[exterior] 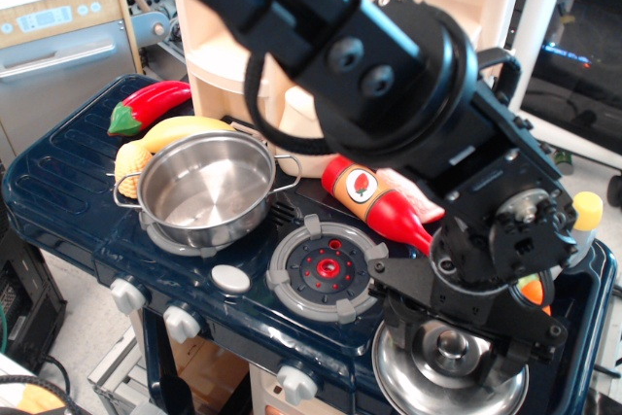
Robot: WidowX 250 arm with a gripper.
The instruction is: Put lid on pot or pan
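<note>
The shiny steel pot (206,189) with two wire loop handles stands open on the left burner of the dark blue toy stove (68,182). The round domed lid (449,368) with its small metal knob lies at the stove's front right corner. My gripper (455,337) hangs straight over the lid, its black fingers (400,323) spread wide on either side of the knob. The jaws stand open and hold nothing. The arm hides the lid's far edge.
A grey-and-red burner (327,269) sits between pot and lid. A red ketchup bottle (374,201) lies behind it. A banana (185,128), corn (131,164) and red pepper (148,104) lie behind the pot. An orange toy (530,289) is at the right.
</note>
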